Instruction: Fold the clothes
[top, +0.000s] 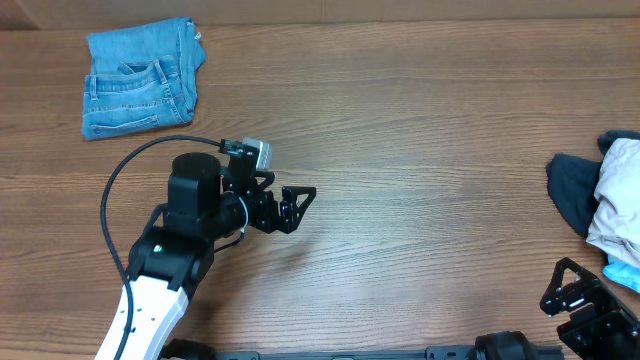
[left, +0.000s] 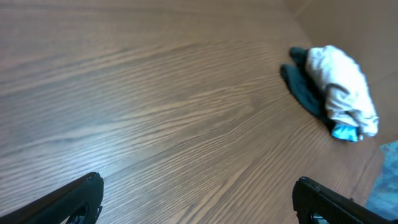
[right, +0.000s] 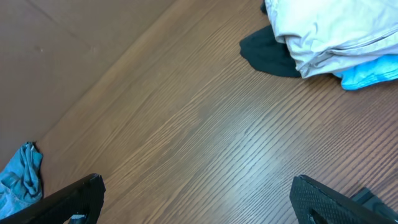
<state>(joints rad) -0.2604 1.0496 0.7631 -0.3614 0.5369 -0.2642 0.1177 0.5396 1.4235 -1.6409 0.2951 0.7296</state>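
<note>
The light blue denim jeans (top: 140, 78) lie folded into a compact stack at the table's far left corner, a stitched back pocket facing up. My left gripper (top: 300, 205) is open and empty over bare wood in the left middle, well in front of and right of the jeans; its fingers frame bare table in the left wrist view (left: 198, 199). My right gripper (top: 578, 295) is open and empty at the front right edge, and its wrist view (right: 198, 199) shows only wood between the fingers.
A pile of other clothes sits at the right edge: a white garment (top: 620, 200) over a dark one (top: 570, 190), with a bright blue piece (top: 625, 272) beneath. The pile also shows in the left wrist view (left: 339, 90) and the right wrist view (right: 323, 34).
</note>
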